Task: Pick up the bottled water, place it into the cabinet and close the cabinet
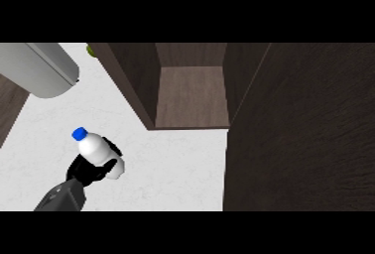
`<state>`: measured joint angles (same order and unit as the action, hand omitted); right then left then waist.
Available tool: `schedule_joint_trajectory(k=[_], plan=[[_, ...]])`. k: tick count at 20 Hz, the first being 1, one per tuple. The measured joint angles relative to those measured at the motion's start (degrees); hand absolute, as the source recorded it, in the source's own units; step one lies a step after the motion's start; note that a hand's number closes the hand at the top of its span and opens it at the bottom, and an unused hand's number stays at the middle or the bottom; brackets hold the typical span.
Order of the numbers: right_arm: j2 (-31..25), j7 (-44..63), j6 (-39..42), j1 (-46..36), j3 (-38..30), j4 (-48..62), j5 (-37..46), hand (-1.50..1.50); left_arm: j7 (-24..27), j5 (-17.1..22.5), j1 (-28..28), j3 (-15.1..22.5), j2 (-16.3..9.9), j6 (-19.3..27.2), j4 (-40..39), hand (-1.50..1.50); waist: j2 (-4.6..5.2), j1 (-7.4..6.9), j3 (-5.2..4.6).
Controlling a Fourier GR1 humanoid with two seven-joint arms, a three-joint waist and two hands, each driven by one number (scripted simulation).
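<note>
One hand, our left hand (pixel 92 171), has its fingers (pixel 111 164) curled round the bottled water (pixel 96 150), cap tilted up-left. We see the open cabinet (pixel 192 96) up and right of the bottle, across bare worktop (pixel 176 168).

No text, label, brand, number or sign is showing legibly anywhere in the head view. The bottled water (pixel 97 151) is presenting a plain white body and a blue cap, with no printing that can be read. The dark wooden cabinet (pixel 192 84) is showing only wood grain on its panels and open door, and the grey rounded object (pixel 40 69) at the upper left is bearing no markings.
</note>
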<state>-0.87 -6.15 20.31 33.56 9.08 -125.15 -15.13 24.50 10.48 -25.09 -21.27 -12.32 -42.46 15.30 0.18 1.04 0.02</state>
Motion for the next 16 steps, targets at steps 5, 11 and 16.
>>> schedule_joint_trajectory(k=[5,11,16], plan=[[-0.74,-1.07,0.75,-0.64,-1.61,1.95,-0.62,-1.50,1.11,-0.02,-0.17,0.39,0.39,1.46,0.99,1.50,-0.01,-0.17,-0.07],[-0.53,-1.71,0.85,0.59,-1.28,1.72,-0.31,-1.50,8.62,0.86,3.86,-0.75,1.93,7.86,5.45,1.50,-0.14,-0.58,-0.07],[-0.62,-2.49,1.41,2.18,-0.88,1.50,-0.10,-1.50,11.15,3.17,5.61,-1.67,4.18,10.37,8.94,1.50,-0.24,-0.69,-0.05]])
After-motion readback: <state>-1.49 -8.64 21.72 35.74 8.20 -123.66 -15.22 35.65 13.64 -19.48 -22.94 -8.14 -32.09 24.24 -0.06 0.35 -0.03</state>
